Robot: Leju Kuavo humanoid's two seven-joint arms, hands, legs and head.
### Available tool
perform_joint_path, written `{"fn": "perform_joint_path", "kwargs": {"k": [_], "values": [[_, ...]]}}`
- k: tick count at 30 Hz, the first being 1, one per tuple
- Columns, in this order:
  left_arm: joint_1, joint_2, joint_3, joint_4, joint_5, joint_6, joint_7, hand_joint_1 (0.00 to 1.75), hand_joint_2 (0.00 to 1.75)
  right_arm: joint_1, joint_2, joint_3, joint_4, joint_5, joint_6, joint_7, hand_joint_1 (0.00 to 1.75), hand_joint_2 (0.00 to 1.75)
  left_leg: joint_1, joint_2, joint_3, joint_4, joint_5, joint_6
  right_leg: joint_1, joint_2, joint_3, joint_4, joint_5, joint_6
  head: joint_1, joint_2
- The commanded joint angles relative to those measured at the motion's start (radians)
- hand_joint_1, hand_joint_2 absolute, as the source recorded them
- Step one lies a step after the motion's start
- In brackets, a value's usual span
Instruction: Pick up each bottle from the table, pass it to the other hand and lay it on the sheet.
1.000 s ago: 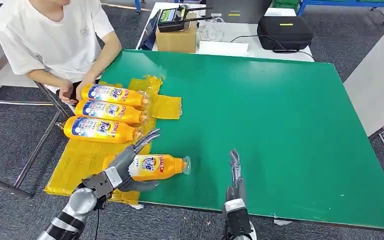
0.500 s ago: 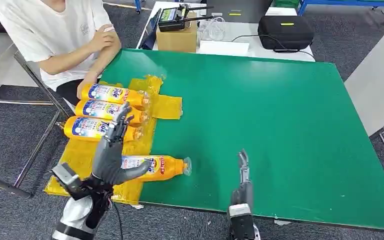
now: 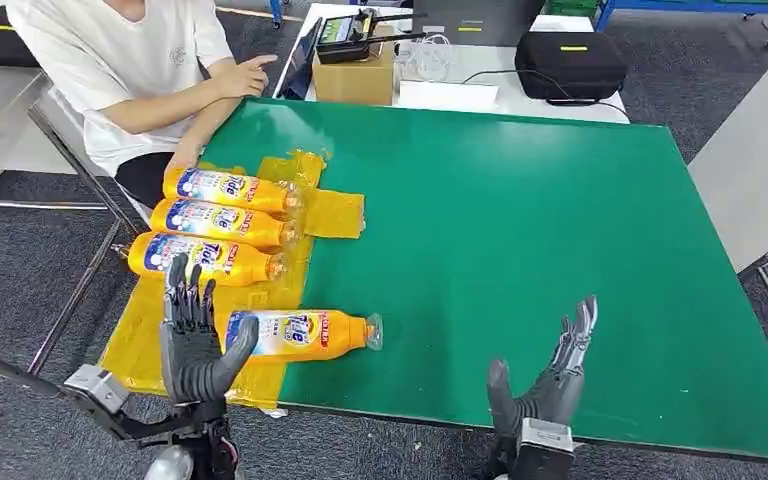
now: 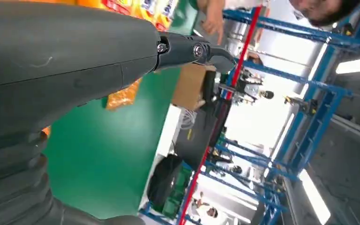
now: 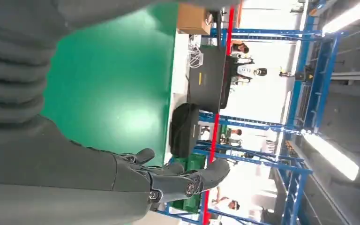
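- Head view: the risk I judge here is the nearest Tide bottle (image 3: 300,335) rolling; it lies on its side, its body on the yellow sheet (image 3: 150,320) and its capped neck out over the green table (image 3: 520,230), so a brush from the left hand (image 3: 195,345) could send it off the near edge; three more Tide bottles (image 3: 215,220) lie side by side farther up the sheet, close to a seated person's hand (image 3: 182,160), which could meet a reaching arm; the left hand stands upright just beside the nearest bottle's base, palm raised, fingers (image 3: 185,285) released and holding nothing; the right hand (image 3: 545,385) rises at the table's near edge, well apart from the bottles, fingers spread and empty.
- Left wrist view: the left hand's thumb reaches across with nothing in it; the orange bottles and green table lie beyond.
- Right wrist view: the right hand's dark fingers (image 5: 178,180) curve loosely over bare green table, grasping nothing.
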Motion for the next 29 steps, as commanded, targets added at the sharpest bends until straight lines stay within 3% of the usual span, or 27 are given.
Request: {"fn": "perform_joint_path", "kwargs": {"k": [1, 6, 9, 10, 13, 16, 18, 20, 21, 29], "values": [[0.029, 0.022, 0.018, 0.000, -0.092, 0.009, -0.063, 0.00, 1.75, -0.018, -0.045, -0.024, 0.065, -0.176, 0.138, 0.003, 0.00, 1.75, 0.001, 0.000, 0.005, -0.004, 0.000, 0.004, 0.002, 0.001, 0.005, -0.004, 0.000, -0.005, 0.000, 0.000], [0.046, 0.023, 0.048, 0.007, -0.119, -0.098, -0.090, 0.00, 1.75, -0.085, -0.014, -0.054, 0.184, -0.115, 0.101, 0.003, 0.00, 1.75, 0.001, 0.001, 0.004, -0.003, 0.000, 0.003, 0.002, 0.002, 0.003, -0.004, 0.001, -0.005, 0.000, 0.000], [0.034, -0.006, 0.091, 0.052, -0.135, -0.057, -0.082, 0.00, 1.75, -0.122, 0.008, -0.050, 0.296, -0.066, 0.075, 0.047, 0.00, 1.75, 0.001, 0.002, 0.005, -0.004, 0.000, 0.003, 0.002, 0.003, 0.004, -0.004, 0.002, -0.004, 0.000, 0.000], [0.032, -0.013, 0.101, 0.057, -0.147, -0.041, -0.090, 0.00, 1.75, -0.131, 0.014, -0.044, 0.332, -0.052, 0.055, 0.062, 0.00, 0.00, 0.000, 0.002, 0.004, -0.004, 0.000, 0.002, 0.001, 0.002, 0.003, -0.003, 0.001, -0.003, 0.000, 0.000], [0.011, -0.019, 0.123, 0.076, -0.192, 0.000, -0.117, 0.00, 1.75, -0.197, 0.061, -0.028, 0.467, -0.026, 0.008, 0.128, 0.00, 0.00, 0.000, 0.001, 0.003, -0.003, 0.001, 0.002, 0.001, 0.002, 0.003, -0.002, 0.001, -0.003, 0.000, 0.000], [-0.050, -0.023, 0.141, 0.145, -0.197, 0.017, -0.109, 0.00, 1.75, -0.255, 0.095, 0.027, 0.549, -0.116, 0.046, 0.052, 0.00, 0.00, 0.001, 0.004, 0.005, -0.004, 0.001, 0.002, 0.002, 0.004, 0.003, -0.003, 0.002, -0.004, 0.000, 0.000], [-0.078, -0.024, 0.141, 0.172, -0.181, 0.001, -0.111, 0.00, 1.75, -0.245, 0.065, 0.108, 0.500, -0.062, 0.048, 0.071, 0.00, 0.00, 0.001, 0.001, 0.004, -0.004, 0.001, 0.002, 0.002, 0.002, 0.003, -0.003, 0.002, -0.005, 0.000, 0.000], [-0.104, -0.012, 0.101, 0.191, -0.193, -0.028, -0.096, 0.00, 1.75, -0.221, 0.018, 0.148, 0.427, -0.045, 0.129, 0.128, 0.00, 0.00, 0.001, 0.000, 0.004, -0.004, 0.001, 0.003, 0.003, 0.000, 0.004, -0.004, 0.001, -0.005, 0.000, 0.000], [-0.109, -0.012, 0.094, 0.194, -0.195, -0.029, -0.092, 0.00, 1.75, -0.218, 0.012, 0.144, 0.419, -0.048, 0.144, 0.138, 0.00, 1.75, 0.000, -0.002, 0.003, -0.003, 0.001, 0.003, 0.001, -0.002, 0.004, -0.002, 0.000, -0.004, 0.000, 0.000], [-0.124, -0.004, 0.081, 0.226, -0.275, 0.006, -0.028, 0.00, 1.75, -0.234, 0.011, 0.124, 0.452, 0.028, 0.297, 0.166, 0.00, 1.75, 0.000, -0.002, 0.004, -0.003, 0.001, 0.003, 0.001, -0.001, 0.005, -0.003, 0.001, -0.004, 0.000, 0.000]]}}
